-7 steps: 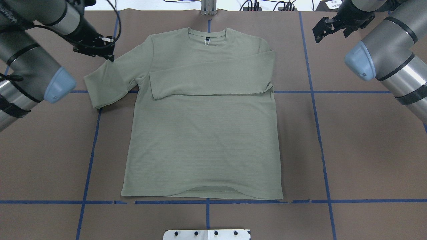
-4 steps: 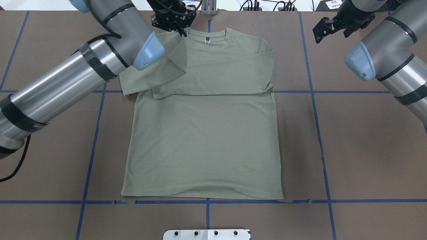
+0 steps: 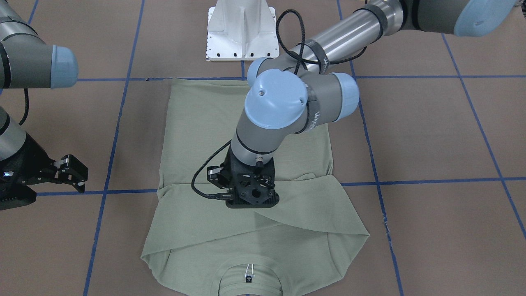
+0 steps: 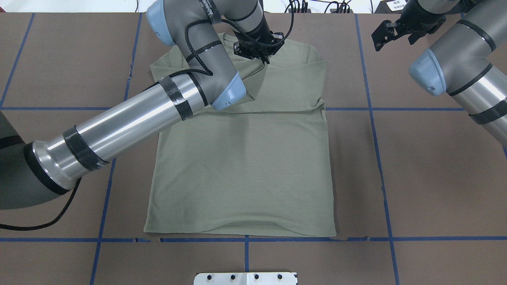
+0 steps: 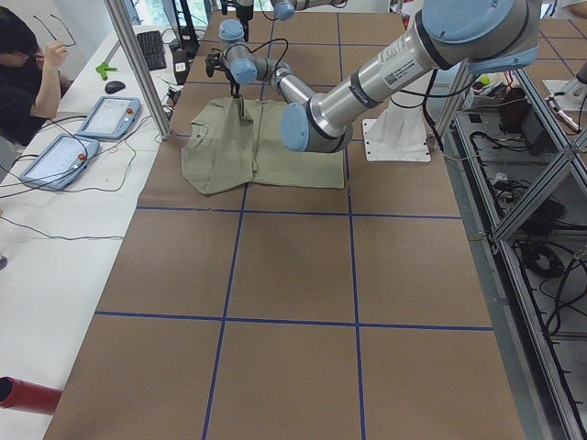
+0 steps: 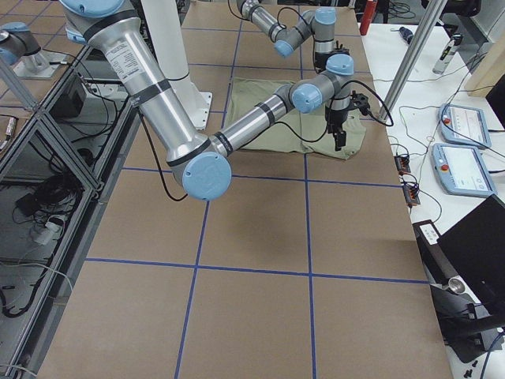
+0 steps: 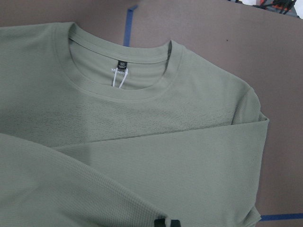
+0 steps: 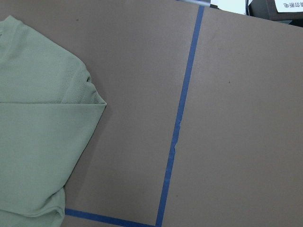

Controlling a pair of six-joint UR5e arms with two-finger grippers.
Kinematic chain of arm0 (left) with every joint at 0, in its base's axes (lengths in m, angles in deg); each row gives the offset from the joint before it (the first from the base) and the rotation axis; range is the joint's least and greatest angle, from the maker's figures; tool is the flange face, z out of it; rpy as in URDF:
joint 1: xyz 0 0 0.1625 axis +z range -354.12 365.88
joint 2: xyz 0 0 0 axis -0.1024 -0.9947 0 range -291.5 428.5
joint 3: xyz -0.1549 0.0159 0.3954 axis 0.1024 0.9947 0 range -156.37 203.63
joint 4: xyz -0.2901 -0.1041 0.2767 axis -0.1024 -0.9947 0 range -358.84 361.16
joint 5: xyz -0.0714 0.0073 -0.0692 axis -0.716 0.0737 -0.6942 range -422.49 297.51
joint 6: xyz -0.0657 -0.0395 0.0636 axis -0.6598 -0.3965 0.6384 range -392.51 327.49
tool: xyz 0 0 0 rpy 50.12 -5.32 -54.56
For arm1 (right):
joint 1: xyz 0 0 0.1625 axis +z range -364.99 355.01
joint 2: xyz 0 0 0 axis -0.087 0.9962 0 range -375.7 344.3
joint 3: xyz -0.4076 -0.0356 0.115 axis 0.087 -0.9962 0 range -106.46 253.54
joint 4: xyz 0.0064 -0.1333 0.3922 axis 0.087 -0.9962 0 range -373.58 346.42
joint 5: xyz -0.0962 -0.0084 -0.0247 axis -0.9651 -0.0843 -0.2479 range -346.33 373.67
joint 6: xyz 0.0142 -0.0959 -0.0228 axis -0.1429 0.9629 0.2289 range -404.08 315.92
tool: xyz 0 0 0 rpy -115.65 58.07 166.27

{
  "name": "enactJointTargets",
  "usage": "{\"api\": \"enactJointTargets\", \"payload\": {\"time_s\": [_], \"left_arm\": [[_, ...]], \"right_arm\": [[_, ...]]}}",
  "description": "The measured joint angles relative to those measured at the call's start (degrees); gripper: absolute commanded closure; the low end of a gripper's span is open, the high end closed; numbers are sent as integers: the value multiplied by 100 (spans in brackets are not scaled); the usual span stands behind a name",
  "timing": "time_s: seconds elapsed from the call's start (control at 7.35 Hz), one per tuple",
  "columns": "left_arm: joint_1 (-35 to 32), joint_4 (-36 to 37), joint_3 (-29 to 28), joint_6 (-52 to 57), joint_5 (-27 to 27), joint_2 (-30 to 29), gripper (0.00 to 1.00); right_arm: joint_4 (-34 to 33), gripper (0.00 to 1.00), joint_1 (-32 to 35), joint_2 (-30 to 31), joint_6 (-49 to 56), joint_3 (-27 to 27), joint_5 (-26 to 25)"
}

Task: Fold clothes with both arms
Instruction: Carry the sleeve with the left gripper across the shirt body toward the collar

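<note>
The sage-green shirt (image 4: 241, 170) lies face up on the brown table, collar and dark tag (image 7: 121, 65) at the far edge. Its right sleeve (image 4: 293, 95) is folded flat across the chest. My left gripper (image 4: 264, 60) hangs over the upper chest, just right of the collar, shut on the cuff end of the left sleeve (image 3: 312, 205), which drapes diagonally over the chest. In the left wrist view the gripper (image 7: 166, 222) pinches cloth at the bottom edge. My right gripper (image 4: 393, 42) hovers open and empty beyond the shirt's right shoulder, above bare table.
A white metal pedestal (image 3: 242, 33) stands at the near table edge behind the shirt's hem. Blue tape lines (image 4: 376, 130) grid the brown table top. A person (image 5: 18, 82) sits at a side desk with teach pendants (image 5: 108, 117).
My left arm swung in from the table's left, past the collar, to over the chest, carrying the left sleeve across the shirt. The right arm stayed still.
</note>
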Motion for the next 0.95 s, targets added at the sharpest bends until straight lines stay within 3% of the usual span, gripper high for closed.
{"api": "enactJointTargets", "payload": {"time_s": [0.68, 0.82, 0.95], "left_arm": [[773, -1555, -615, 33, 638, -48, 100], [859, -1660, -632, 41, 658, -72, 90], [900, -1737, -642, 40, 667, -89, 1]], "right_arm": [[0, 0, 1, 14, 0, 3, 0], [0, 0, 1, 16, 0, 2, 0], [0, 0, 1, 17, 0, -1, 0]]}}
